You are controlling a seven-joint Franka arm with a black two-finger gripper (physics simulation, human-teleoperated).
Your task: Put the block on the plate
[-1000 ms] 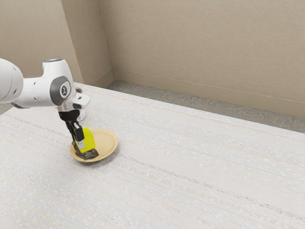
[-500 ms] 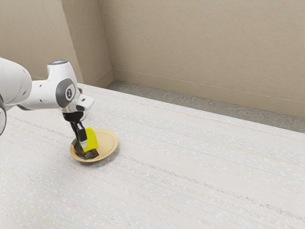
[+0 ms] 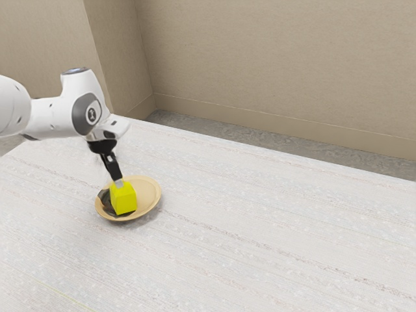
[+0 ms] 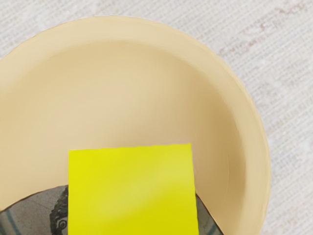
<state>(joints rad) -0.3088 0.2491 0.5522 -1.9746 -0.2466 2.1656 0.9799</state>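
1. Table (image 3: pixel 273 227): pale, below the claw and extending all round.
2. Robot arm (image 3: pixel 52 119): above the claw, entering from the exterior view's left.
3. Plate (image 3: pixel 149 194): tan, round, under the claw; bare portion mainly toward the exterior view's right.
4. Claw (image 3: pixel 119 184): directed downward, slightly tilted; grasping or released, impossible to tell.
5. Dark patterned piece (image 3: pixel 104 199): in the plate, below the claw, partly covered by the block.
6. Block (image 3: pixel 123 199): yellow, immediately below the claw's tip, within the plate's outline; no evident long axis; contact beneath uncertain. Next, presumably: settling straight down, then release. Possible hazard: rocking on the dark edge.
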